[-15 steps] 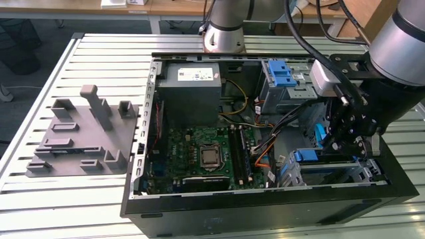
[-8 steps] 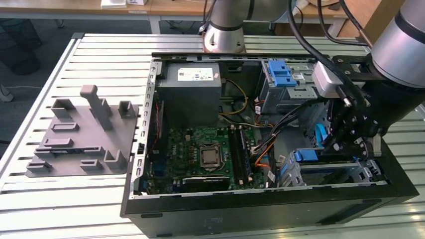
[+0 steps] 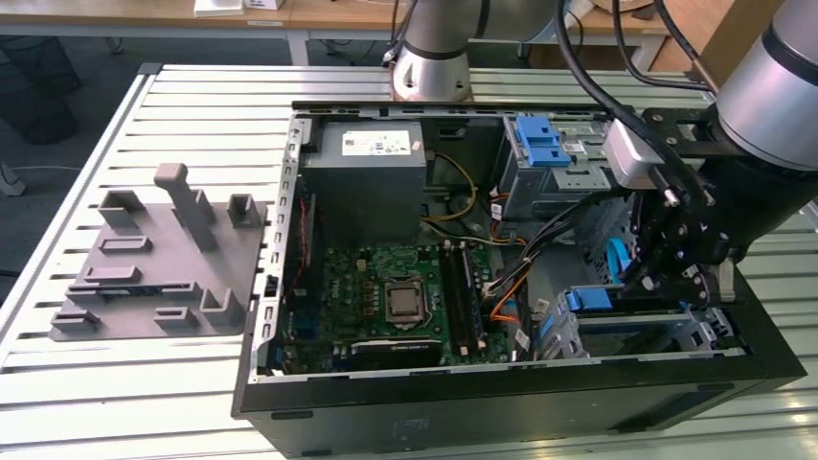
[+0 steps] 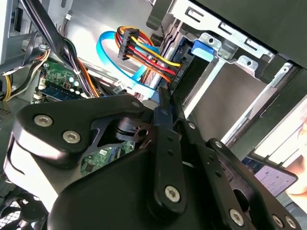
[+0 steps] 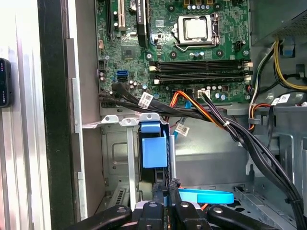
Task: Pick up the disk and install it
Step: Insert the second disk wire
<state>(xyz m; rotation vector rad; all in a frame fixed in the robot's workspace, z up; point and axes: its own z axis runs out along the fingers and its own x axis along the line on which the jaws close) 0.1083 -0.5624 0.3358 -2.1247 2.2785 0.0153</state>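
The gripper (image 5: 167, 191) is pinched narrow at the disk's (image 5: 154, 151) blue bracket; the disk is judged stiff, weighty, shock-sensitive.

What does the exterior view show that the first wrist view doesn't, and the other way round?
The exterior view adds the grey fixture plate beside the case, the power-supply box and the arm's base.

The first wrist view adds close detail: a small blue connector on the board and white tags on the cables.

Both share the motherboard with its processor socket, and the blue bracket standing between the bay's metal rails, with the gripper right next to it.
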